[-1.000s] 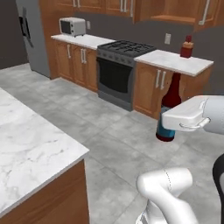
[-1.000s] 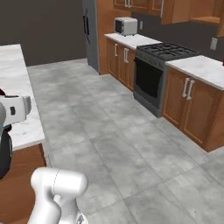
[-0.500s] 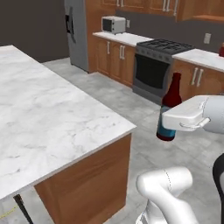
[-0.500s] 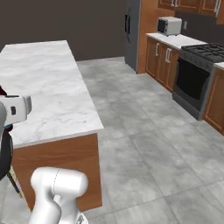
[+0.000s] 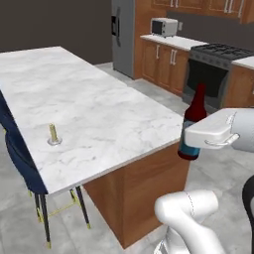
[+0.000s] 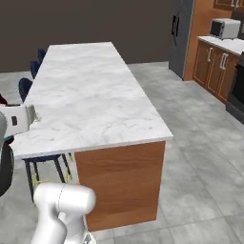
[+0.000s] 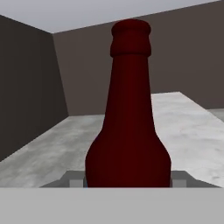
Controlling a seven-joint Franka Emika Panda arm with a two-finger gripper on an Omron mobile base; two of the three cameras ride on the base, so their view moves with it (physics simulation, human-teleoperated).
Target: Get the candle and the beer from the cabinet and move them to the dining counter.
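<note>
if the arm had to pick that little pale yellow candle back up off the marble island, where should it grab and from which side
Grip the small pale yellow cylindrical candle around its upright body, above the flat round base it seems to stand on. Come straight down from above: it stands alone on the white grey-veined marble island top, near the edge with the dark blue chair, so probably nothing blocks the fingers.

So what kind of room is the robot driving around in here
A home kitchen, rendered rather than real. A long marble dining counter with a dark blue chair stands in front, and behind it a stove, a microwave on wooden cabinets and a tall grey fridge.
</note>
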